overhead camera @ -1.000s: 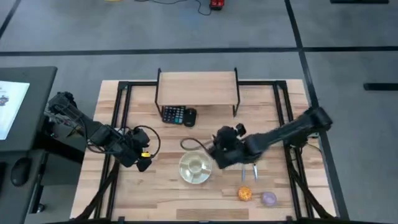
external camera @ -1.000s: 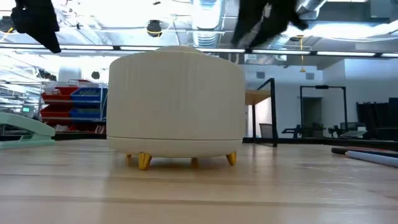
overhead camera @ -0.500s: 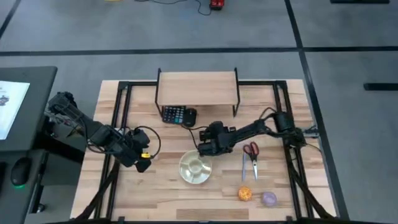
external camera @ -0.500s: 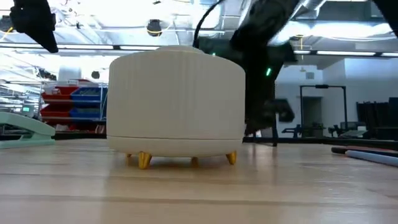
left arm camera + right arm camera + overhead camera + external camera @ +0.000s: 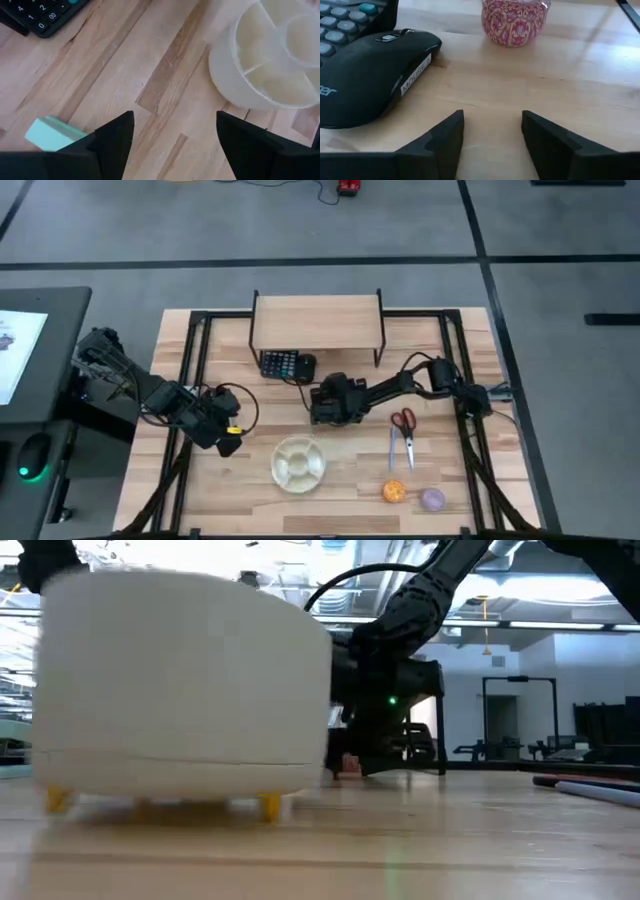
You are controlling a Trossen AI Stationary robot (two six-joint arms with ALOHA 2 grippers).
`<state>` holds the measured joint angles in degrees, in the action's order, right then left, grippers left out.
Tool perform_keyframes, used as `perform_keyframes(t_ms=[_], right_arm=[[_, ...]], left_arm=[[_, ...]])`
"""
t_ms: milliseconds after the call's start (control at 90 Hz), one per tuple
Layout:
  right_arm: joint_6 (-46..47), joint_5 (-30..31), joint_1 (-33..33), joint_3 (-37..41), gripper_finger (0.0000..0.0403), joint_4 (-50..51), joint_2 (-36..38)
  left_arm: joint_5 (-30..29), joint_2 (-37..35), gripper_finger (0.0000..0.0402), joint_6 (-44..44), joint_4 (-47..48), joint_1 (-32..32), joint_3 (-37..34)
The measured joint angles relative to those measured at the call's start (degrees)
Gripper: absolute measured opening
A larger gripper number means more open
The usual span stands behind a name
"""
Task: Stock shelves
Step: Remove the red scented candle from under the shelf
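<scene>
I am holding my right gripper [image 5: 318,408] low on the table, fingers spread wide and empty, facing the black mouse [image 5: 367,75] beside the calculator [image 5: 279,363]. The shelf [image 5: 317,322] is standing at the table's far edge. My left gripper [image 5: 226,442] is waiting wide open near the white divided dish [image 5: 298,463].

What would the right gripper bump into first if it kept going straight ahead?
Probably the patterned cup: it stands just about in line with the open right gripper, with bare table between. The black mouse lies just off to one side, so depth is uncertain.
</scene>
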<state>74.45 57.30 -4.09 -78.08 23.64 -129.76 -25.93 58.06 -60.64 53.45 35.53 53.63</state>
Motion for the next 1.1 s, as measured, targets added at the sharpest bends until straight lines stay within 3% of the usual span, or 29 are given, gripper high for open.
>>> perform_keyframes(t_ms=[144,344,533,1100], right_arm=[[-0.8,0.0,-0.2,0.1,0.018,0.7,0.3],[-9.1,-0.4,1.8,0.0,0.0175,0.8,0.5],[-7.1,-0.3,3.5,0.1,0.0174,0.9,0.5],[-7.4,0.4,8.6,5.9,0.0266,-8.4,0.6]], left_arm=[[0.1,0.0,0.0257,0.0,0.0,0.0,0.0],[0.1,0.0,0.0257,0.1,0.1,0.0,0.0],[0.1,0.0,0.0258,0.9,0.1,0.0,0.0],[0.1,0.0,0.0258,1.5,0.0,0.0,0.0]])
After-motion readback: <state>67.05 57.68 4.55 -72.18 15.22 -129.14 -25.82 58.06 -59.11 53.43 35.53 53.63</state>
